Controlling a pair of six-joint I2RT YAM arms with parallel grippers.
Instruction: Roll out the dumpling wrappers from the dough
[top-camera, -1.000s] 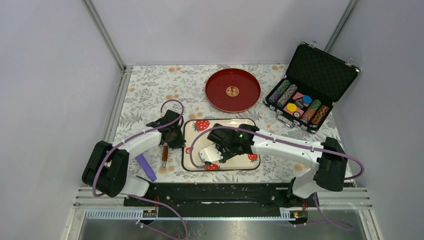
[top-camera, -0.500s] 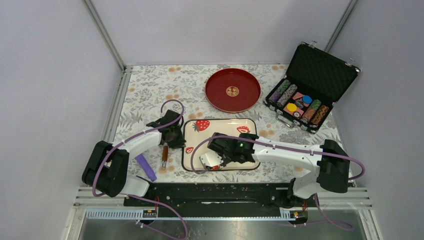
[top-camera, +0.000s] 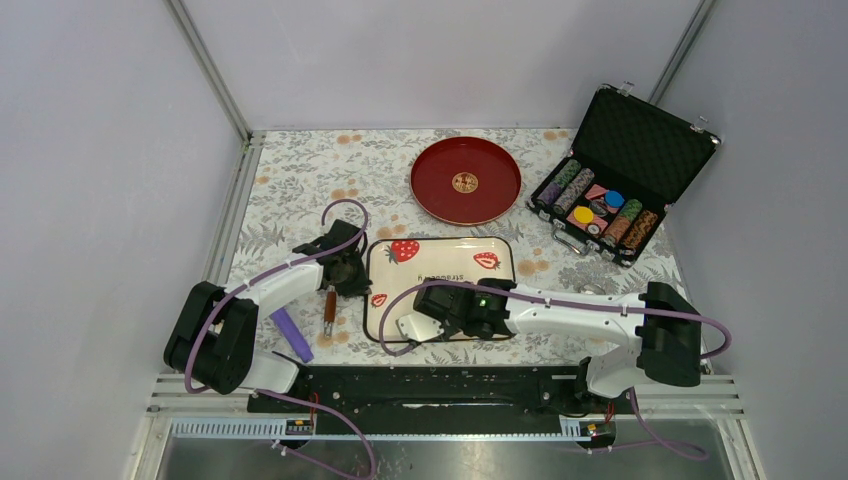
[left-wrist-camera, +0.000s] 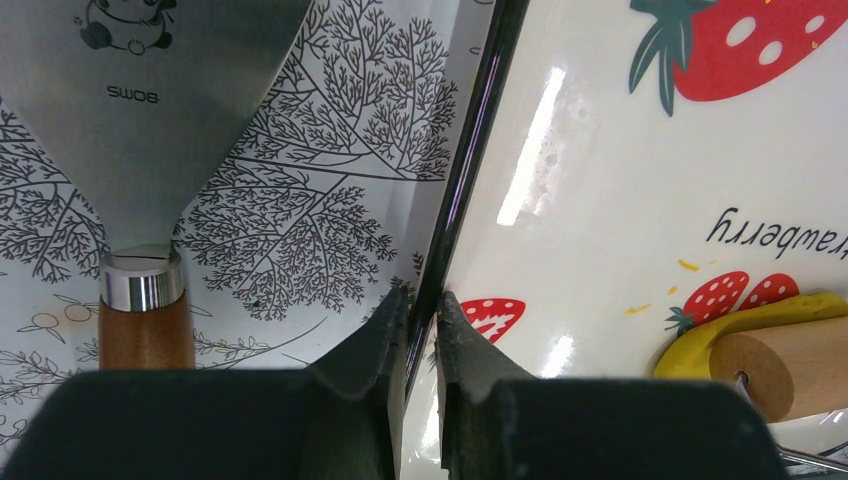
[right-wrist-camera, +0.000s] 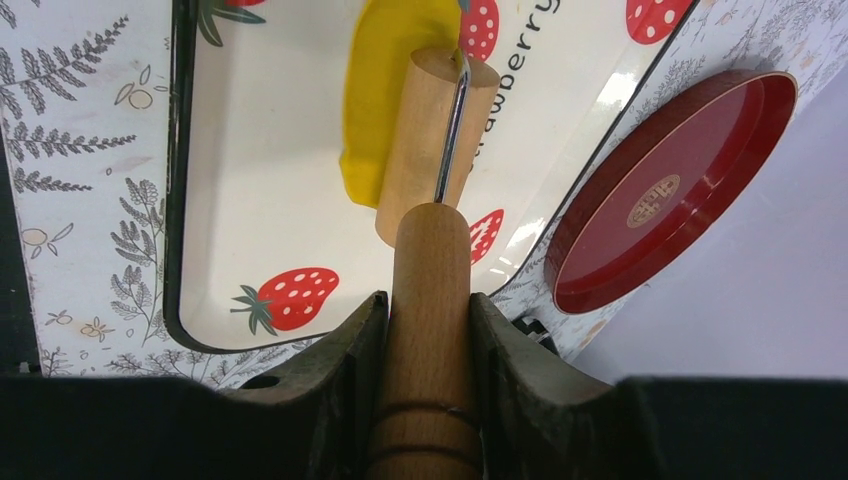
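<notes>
The dough (right-wrist-camera: 385, 95) is a flattened bright yellow patch on the strawberry tray (right-wrist-camera: 270, 200); its edge also shows in the left wrist view (left-wrist-camera: 745, 322). My right gripper (right-wrist-camera: 428, 300) is shut on the wooden handle of a rolling pin, and the pin's drum (right-wrist-camera: 430, 140) lies on the dough. In the top view the right gripper (top-camera: 425, 318) is over the tray's near middle-to-right part and hides the dough. My left gripper (left-wrist-camera: 420, 298) is shut on the tray's left rim (left-wrist-camera: 470, 170); the top view also shows it (top-camera: 347, 272). No separate cut wrappers show.
A metal scraper with a wooden handle (left-wrist-camera: 140, 120) lies on the cloth just left of the tray, and a purple stick (top-camera: 292, 333) lies left of it. A red round plate (top-camera: 466, 180) is behind the tray. An open case of poker chips (top-camera: 615, 195) stands at the back right.
My right arm has drawn the rolling pin toward the near edge and slightly left across the tray. The left arm has not moved.
</notes>
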